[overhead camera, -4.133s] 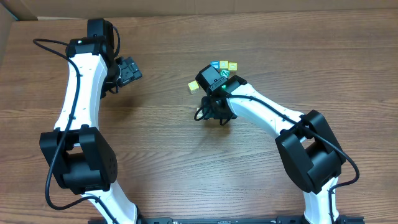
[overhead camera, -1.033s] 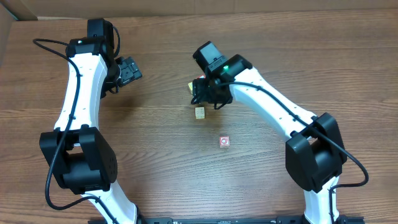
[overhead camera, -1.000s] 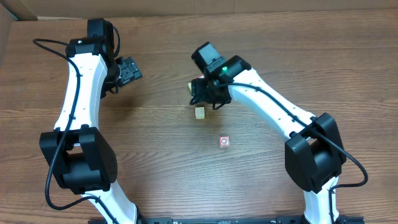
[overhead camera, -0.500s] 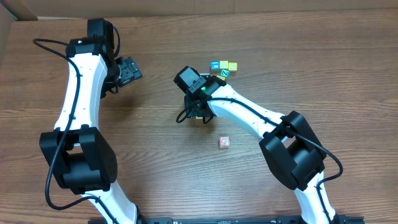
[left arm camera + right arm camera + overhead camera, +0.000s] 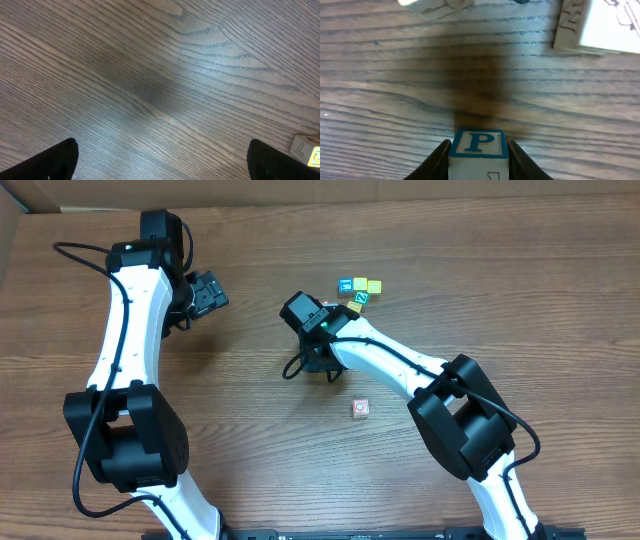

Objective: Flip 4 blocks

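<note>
Block (image 5: 479, 143): I see its blue P on a side face, reading upright.
Right gripper (image 5: 479, 160): pinching it.
Left gripper (image 5: 165, 159): spread wide.

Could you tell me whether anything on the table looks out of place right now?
Mildly, yes: the red-bordered block lies alone, well apart from the cluster of cubes farther back. The blue-bordered P block is also away from it, between the fingers of the right gripper.
</note>
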You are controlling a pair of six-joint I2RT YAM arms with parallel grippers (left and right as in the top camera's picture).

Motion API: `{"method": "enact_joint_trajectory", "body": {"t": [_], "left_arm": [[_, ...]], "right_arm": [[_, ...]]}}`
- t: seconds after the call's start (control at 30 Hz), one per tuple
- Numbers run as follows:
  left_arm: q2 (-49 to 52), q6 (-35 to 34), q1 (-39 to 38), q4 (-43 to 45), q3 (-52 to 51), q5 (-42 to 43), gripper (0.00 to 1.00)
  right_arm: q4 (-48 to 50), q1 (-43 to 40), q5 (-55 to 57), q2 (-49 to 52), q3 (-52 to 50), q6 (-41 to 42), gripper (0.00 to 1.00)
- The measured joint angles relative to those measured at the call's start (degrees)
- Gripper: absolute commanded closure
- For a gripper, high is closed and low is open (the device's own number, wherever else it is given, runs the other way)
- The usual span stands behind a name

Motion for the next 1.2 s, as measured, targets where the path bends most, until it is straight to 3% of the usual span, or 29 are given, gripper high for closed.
{"method": "enact_joint_trajectory", "body": {"t": [0.6, 1.2], "left_arm": [[0.0, 0.0, 0.0, 0.0, 0.0, 0.0, 0.0], [0.0, 0.0, 0.0, 0.0, 0.0, 0.0, 0.0]], "right_arm": [[-17.27, 0.33, -4.7, -6.23, -0.02, -0.04, 0.69], [-20.61, 5.33, -3.32, -6.23, -0.55, 1.66, 0.64]]}}
